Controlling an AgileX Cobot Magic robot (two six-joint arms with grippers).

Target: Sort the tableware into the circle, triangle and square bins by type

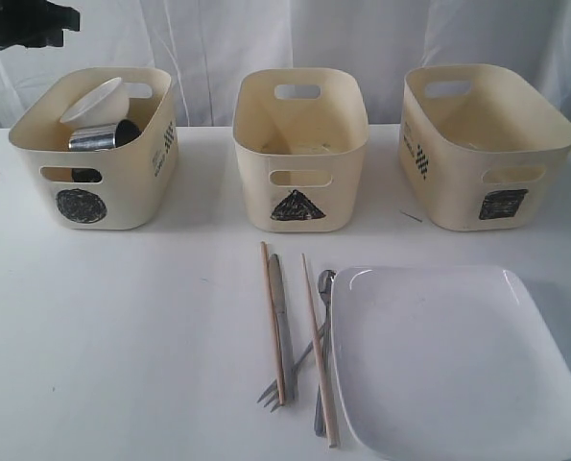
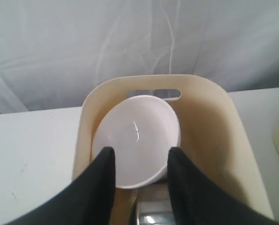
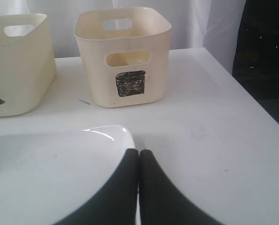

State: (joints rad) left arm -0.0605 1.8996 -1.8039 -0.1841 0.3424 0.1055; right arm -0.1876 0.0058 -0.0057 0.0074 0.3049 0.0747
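The circle bin (image 1: 122,182) at the left holds the small white round bowl (image 1: 95,101) and a steel mug (image 1: 101,136). My left gripper (image 2: 140,152) hangs open above this bin (image 2: 209,122), its fingers apart over the bowl (image 2: 137,126) and touching nothing. The triangle bin (image 1: 299,163) stands in the middle, the square bin (image 1: 487,163) at the right. Two chopsticks (image 1: 273,322), a knife (image 1: 282,317), a fork (image 1: 290,375) and a spoon (image 1: 325,281) lie beside the large white square plate (image 1: 458,355). My right gripper (image 3: 138,152) is shut and empty over the plate's edge (image 3: 50,173).
A dark part of the left arm (image 1: 21,24) shows at the top left corner of the exterior view; the right gripper is outside that view. A white curtain hangs behind the bins. The table's right edge (image 3: 252,98) runs past the square bin (image 3: 125,56).
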